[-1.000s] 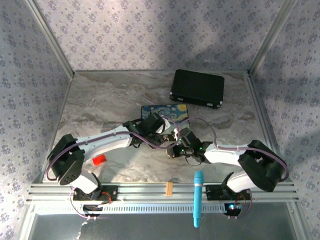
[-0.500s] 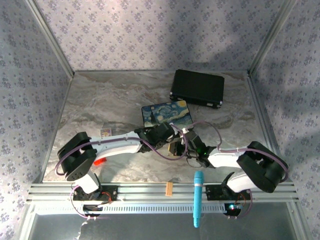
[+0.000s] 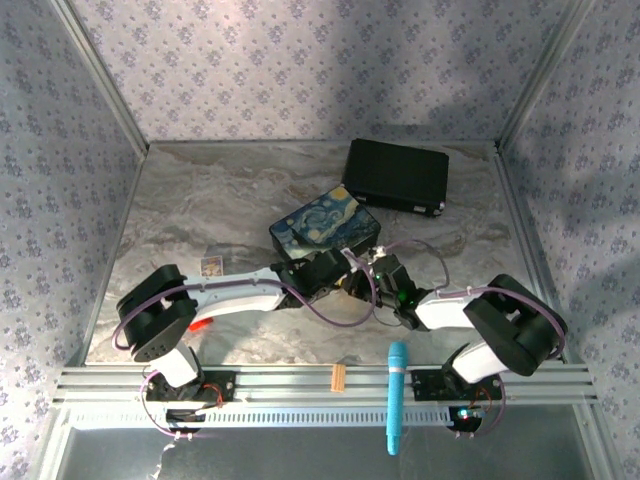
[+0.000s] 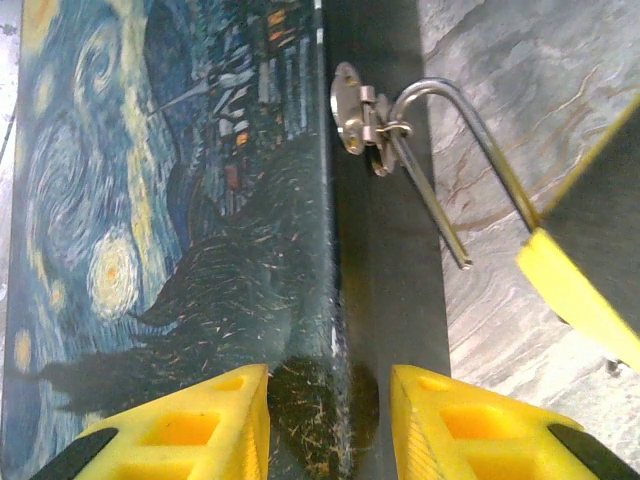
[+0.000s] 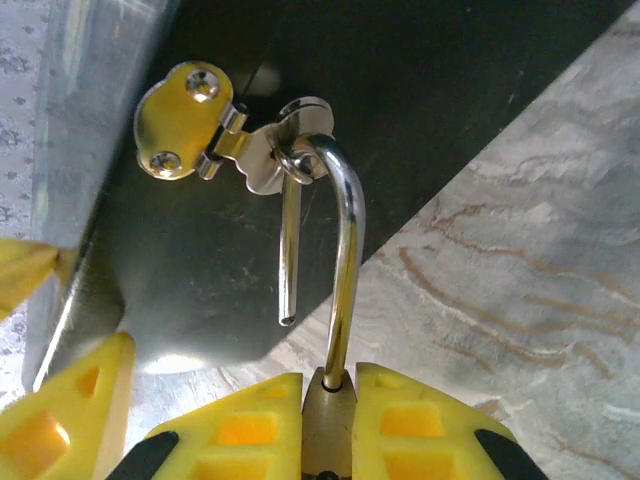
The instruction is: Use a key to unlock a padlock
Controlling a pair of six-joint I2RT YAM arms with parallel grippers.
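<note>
Overhead, both arms meet mid-counter [image 3: 200, 200] at the near side of the painted box [image 3: 322, 228]; a black case [image 3: 395, 175] lies beyond it, apart. Wrist view shows the right claw [image 5: 328, 388] closed on the padlock [image 5: 346, 250], brass body pinched between the two yellow pads, only a sliver of it showing. The shackle rises straight out of that grip, curves over and hooks through the ring of the box's hasp [image 5: 190, 120]; its short leg hangs free, out of the body, tip bare against the dark front wall. Padlock thus sits directly in the claw, joined to the box by the shackle alone. As for the left claw [image 4: 328, 420], its pads stand partly apart, straddling the edge where painted lid meets dark wall, below the hasp; whether they press on the box I cannot tell. From that wrist the shackle shows up and to the right, near but not between those pads. A red tag [image 3: 200, 323] and small card [image 3: 211, 265] lie by the left arm, well apart from the lock
</note>
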